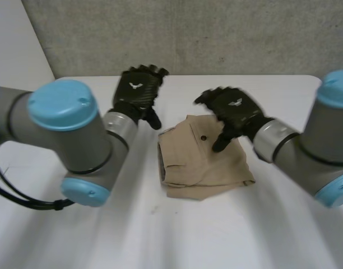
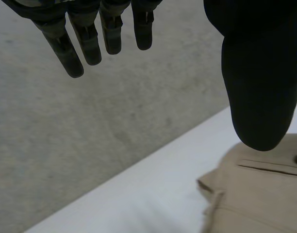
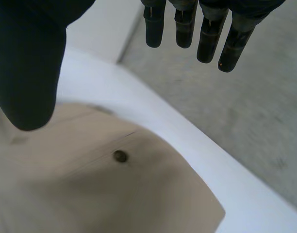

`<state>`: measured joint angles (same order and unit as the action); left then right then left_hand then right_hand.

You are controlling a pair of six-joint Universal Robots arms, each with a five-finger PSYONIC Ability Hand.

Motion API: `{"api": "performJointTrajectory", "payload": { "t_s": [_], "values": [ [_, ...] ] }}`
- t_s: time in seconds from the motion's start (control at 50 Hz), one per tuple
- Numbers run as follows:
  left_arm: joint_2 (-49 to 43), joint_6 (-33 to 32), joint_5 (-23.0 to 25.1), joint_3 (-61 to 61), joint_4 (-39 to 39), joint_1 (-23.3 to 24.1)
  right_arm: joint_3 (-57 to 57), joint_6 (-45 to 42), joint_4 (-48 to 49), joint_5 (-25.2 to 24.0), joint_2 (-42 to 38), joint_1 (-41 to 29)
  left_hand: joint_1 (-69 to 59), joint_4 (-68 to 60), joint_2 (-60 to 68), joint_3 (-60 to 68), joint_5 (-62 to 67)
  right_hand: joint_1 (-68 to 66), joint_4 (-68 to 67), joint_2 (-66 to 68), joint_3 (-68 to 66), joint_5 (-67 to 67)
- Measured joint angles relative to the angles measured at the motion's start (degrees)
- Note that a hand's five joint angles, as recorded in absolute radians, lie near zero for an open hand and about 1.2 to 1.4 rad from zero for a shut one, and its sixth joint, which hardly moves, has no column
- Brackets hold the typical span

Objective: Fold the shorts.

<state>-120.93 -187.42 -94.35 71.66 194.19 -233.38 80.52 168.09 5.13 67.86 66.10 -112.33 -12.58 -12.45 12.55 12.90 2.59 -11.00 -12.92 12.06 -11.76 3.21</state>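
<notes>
Ok, tan shorts (image 1: 202,159) sit on the white table (image 1: 216,235), bunched into a compact stack betw. the two robot hands, layered edges showing on the side nearest the left robot hand (image 1: 139,89). That one's raised, just beside the shorts' corner, fingers straight and spread, thumb apart, nothing in it. Its wrist view has the corner of the cloth under the thumb tip. Right robot hand (image 1: 233,109) hangs over the shorts, fingers relaxed and open, empty as well, thumb pointing down near the small dark button (image 3: 120,156) (contact w/ the cloth? can't tell from here).

My read: fold is mostly there, and what's left looks like a last fold-over or a tidy-up. To do it well, bring both robot hands down together, each onto the corner closest to it. Pinch through all layers, not just the top one. Lift low and carry the edge across evenly so the stack doesn't skew. The edge furthest from the right robot hand's fingers looks ragged, w/ an under-layer poking out, so line up edges, then press flat. Risk, imo: catching one layer only and peeling the stack open.
</notes>
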Motion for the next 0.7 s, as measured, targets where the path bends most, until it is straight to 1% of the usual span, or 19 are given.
{"api": "performJointTrajectory", "payload": {
  "t_s": [0.02, 0.04, 0.06, 0.08, 0.1, 0.12, 0.2, 0.3, 0.38, 0.44, 0.46, 0.5, 0.54, 0.58, 0.64, 0.7],
  "values": [
    [-1.1, 0.1, 0.0, -1.3, -0.9, 0.6, 0.1, 2.9, -0.1, 0.0, 0.4, 1.0, 0.0, 0.0, 0.0, 0.0, 0.0, 0.0, 0.0, 0.0, 0.0, 0.0],
    [-1.1, 0.1, 0.0, -1.3, -0.9, 0.6, 0.1, 2.9, -0.1, 0.0, 0.4, 1.0, 0.0, 0.0, 0.0, 0.0, 0.0, 0.0, 0.0, 0.0, 0.0, 0.0],
    [-3.6, 0.3, 0.1, -4.1, -3.2, 2.0, 0.1, 6.9, -0.2, 0.0, 0.7, 2.7, 0.0, 0.0, 0.0, 0.0, 0.0, 0.0, 0.0, 0.0, 0.0, 0.0],
    [-3.6, 0.3, 0.1, -4.1, -3.2, 2.0, 0.1, 6.9, -0.2, 0.0, 0.7, 2.7, 0.0, 0.0, 0.0, 0.0, 0.0, 0.0, 0.0, 0.0, 0.0, 0.0],
    [-6.2, 0.5, 0.1, -6.8, -5.7, 3.3, -0.1, 9.3, -0.6, 0.1, 0.5, 4.2, 0.0, 0.0, 0.0, 0.0, 0.0, 0.0, 0.0, 0.0, 0.0, 0.0],
    [-7.3, 0.6, 0.1, -7.8, -6.8, 3.7, -0.2, 9.5, -0.9, 0.1, 0.1, 4.7, 0.0, 0.0, 0.0, 0.0, 0.0, 0.0, 0.0, 0.0, 0.0, 0.0],
    [-12.4, 1.0, -0.1, -12.5, -11.8, 5.4, -1.4, 6.5, -3.0, 0.4, -2.8, 5.8, 0.0, 0.0, 0.0, 0.0, 0.0, 0.0, 0.0, 0.0, 0.0, 0.0],
    [-18.0, 1.9, -1.3, -16.7, -17.5, 6.2, -3.6, -1.6, -6.2, 1.0, -8.2, 5.4, 0.0, 0.0, 0.0, 0.0, 0.0, 0.0, 0.0, 0.0, 0.0, 0.0],
    [-20.2, 2.5, -2.8, -17.5, -19.4, 6.0, -4.9, -5.8, -7.2, 2.0, -11.7, 5.0, 0.0, 0.0, 0.0, 0.0, 0.0, 0.0, 0.0, 0.0, 0.0, 0.0],
    [-20.9, 2.7, -3.4, -17.3, -19.8, 5.7, -5.7, -7.0, -7.4, 3.0, -13.3, 4.9, 0.0, 0.0, 0.0, 0.0, 0.0, 0.0, 0.0, 0.0, 0.0, 0.0],
    [-21.1, 2.8, -3.7, -17.0, -20.0, 5.5, -6.3, -7.5, -7.5, 3.9, -14.2, 4.8, 0.0, 0.0, 0.0, 0.0, 0.0, 0.0, 0.0, 0.0, 0.0, 0.0],
    [-21.1, 2.8, -3.7, -16.8, -20.0, 5.5, -6.5, -7.6, -7.5, 4.2, -14.4, 4.8, 0.0, 0.0, 0.0, 0.0, 0.0, 0.0, 0.0, 0.0, 0.0, 0.0],
    [-21.2, 2.8, -4.0, -15.9, -20.4, 5.1, -7.4, -8.2, -7.6, 6.2, -15.2, 4.7, 0.2, 0.0, 0.0, 0.0, 0.0, 0.0, 0.0, 0.0, 0.0, 0.0],
    [-21.1, 2.8, -4.0, -15.6, -20.5, 5.0, -7.6, -8.4, -7.7, 6.8, -15.1, 4.8, 0.3, 0.0, 0.0, 0.0, 0.0, 0.0, 0.0, 0.0, 0.0, 0.0],
    [-20.4, 2.8, -4.0, -15.2, -20.7, 4.8, -7.4, -8.7, -7.8, 7.3, -13.9, 4.9, 0.5, 0.0, 0.0, 0.0, 0.0, 0.0, 0.0, 0.0, 0.0, 0.0],
    [-17.7, 2.8, -4.0, -14.9, -20.9, 4.7, -6.4, -8.9, -7.8, 7.5, -10.2, 5.2, 0.5, 0.0, 0.0, 0.0, 0.0, 0.0, 0.0, 0.0, 0.0, 0.0]
  ]
}}
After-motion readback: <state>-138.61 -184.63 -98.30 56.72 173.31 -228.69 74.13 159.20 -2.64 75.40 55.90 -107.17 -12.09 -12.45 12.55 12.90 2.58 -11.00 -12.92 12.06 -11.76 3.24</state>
